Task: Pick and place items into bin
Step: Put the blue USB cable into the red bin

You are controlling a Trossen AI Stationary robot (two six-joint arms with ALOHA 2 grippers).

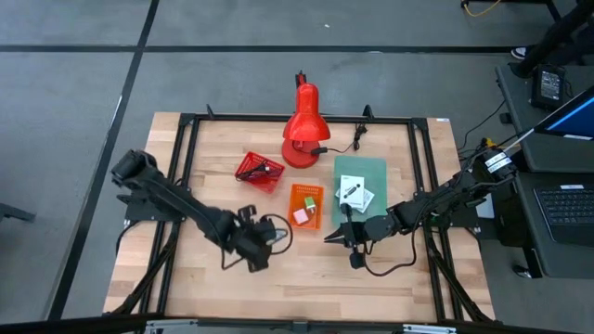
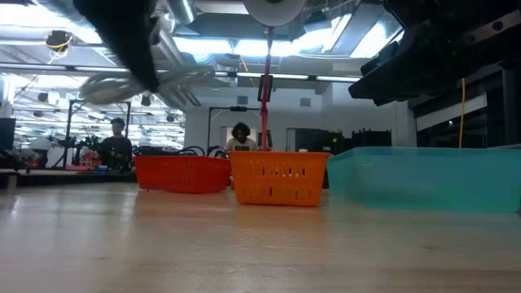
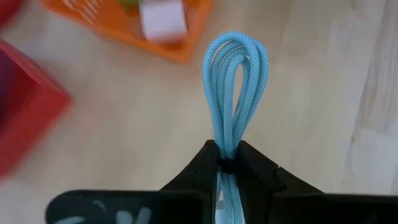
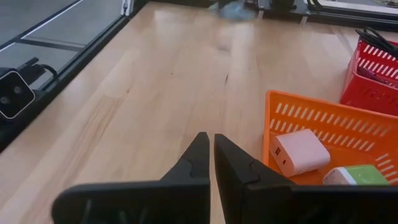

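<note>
- Light blue cord (image 3: 235,93): loop clear, but its lower run is hidden behind the left claw (image 3: 229,165) and cut off by the frame edge.
- Orange basket (image 3: 134,25): blurred, cropped at the edge; the pale cube (image 3: 163,18) in it is only partly in view.
- Red basket (image 1: 259,171): contents too small to tell, possibly dark cables.
- Low view: left arm (image 2: 122,37) is a dark smear.

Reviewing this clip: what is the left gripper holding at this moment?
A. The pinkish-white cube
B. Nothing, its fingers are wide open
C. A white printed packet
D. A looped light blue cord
D. In the left wrist view the left gripper is shut on a looped light blue cord that stands out beyond the fingertips, while the pinkish-white cube lies in the orange basket beyond it.
</note>
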